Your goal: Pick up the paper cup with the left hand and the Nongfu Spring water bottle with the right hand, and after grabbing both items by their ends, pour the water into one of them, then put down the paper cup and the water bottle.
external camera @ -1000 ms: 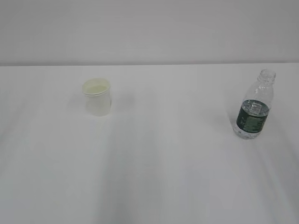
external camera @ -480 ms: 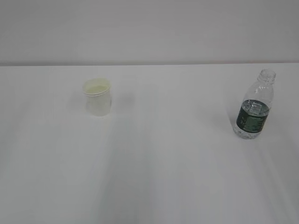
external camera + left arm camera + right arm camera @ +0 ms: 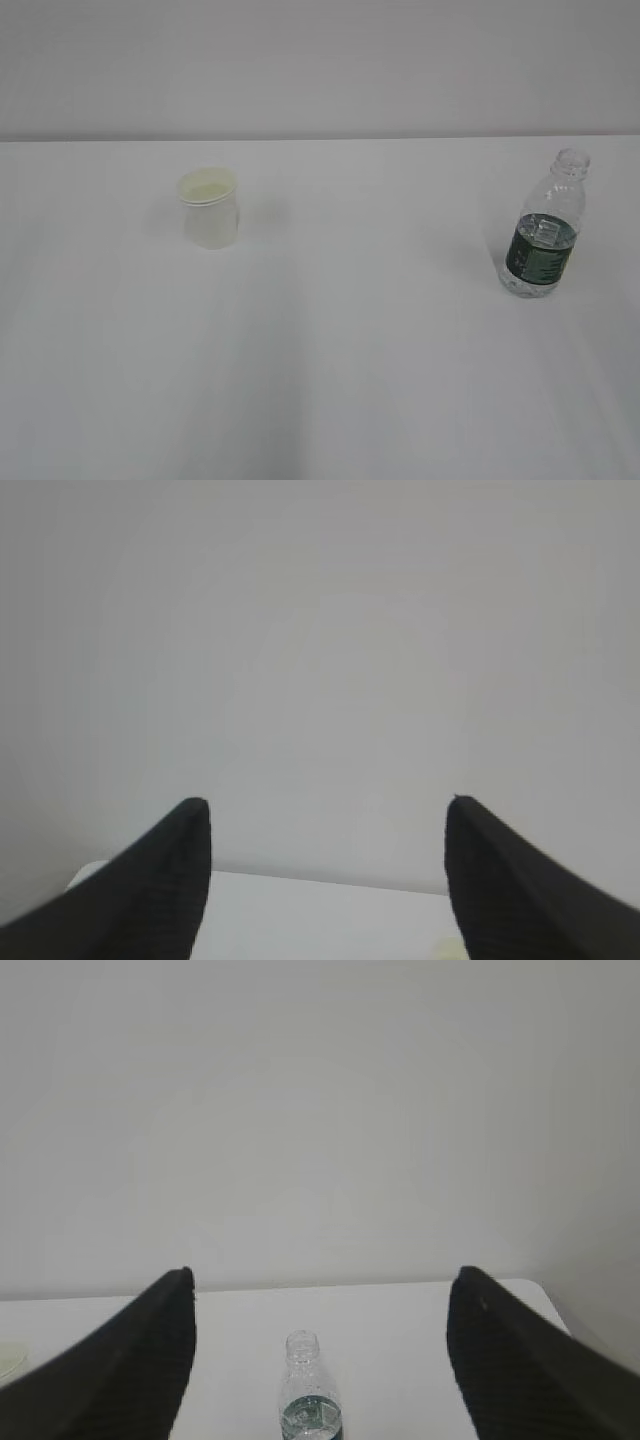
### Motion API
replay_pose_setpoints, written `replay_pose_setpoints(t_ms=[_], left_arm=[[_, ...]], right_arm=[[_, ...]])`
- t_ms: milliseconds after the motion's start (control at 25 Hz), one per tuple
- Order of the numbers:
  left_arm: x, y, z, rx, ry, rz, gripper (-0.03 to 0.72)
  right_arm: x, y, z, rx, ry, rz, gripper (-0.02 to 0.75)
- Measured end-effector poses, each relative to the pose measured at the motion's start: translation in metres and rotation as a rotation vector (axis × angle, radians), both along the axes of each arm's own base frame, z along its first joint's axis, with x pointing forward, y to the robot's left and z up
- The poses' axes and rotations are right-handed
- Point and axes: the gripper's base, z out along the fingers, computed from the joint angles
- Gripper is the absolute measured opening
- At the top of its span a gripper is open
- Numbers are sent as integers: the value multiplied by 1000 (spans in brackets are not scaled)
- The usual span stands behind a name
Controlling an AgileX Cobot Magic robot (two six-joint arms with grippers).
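Note:
The paper cup [image 3: 209, 210] stands upright at the left of the white table [image 3: 350, 350]. The Nongfu Spring water bottle [image 3: 545, 232] stands upright and capless at the right, with water [image 3: 535, 280] up to the top of its green label. Neither arm shows in the exterior view. My left gripper [image 3: 327, 802] is open and empty, facing the wall above the table's far edge. My right gripper [image 3: 322, 1271] is open and empty, and the bottle [image 3: 310, 1400] stands ahead of it, between its fingers in the picture and well apart from them. A sliver of the cup's rim [image 3: 5, 1360] shows at the left edge.
A plain pale wall [image 3: 320, 60] rises behind the table's back edge. Cup and bottle stand far apart, with bare tabletop between them and in front of them.
Cup and bottle have not moved. Faint shadows on the front of the table have shifted.

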Motion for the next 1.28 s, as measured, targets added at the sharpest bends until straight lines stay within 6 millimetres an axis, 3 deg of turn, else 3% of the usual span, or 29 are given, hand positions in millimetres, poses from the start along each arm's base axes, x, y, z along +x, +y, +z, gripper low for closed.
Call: replay_pose_setpoints(t_ms=[520,920,1280], left_arm=[[-27,7,-15,48,65,10,502],[-40,0,-22,43,165,-100,486],[-43,-5,-40,60,372,-169,484]], right_arm=[[-10,0,4,19,36,8,587],[-42,0,-8,16,74,18,587],[-69,-1,-30,-29,200,25,587]])
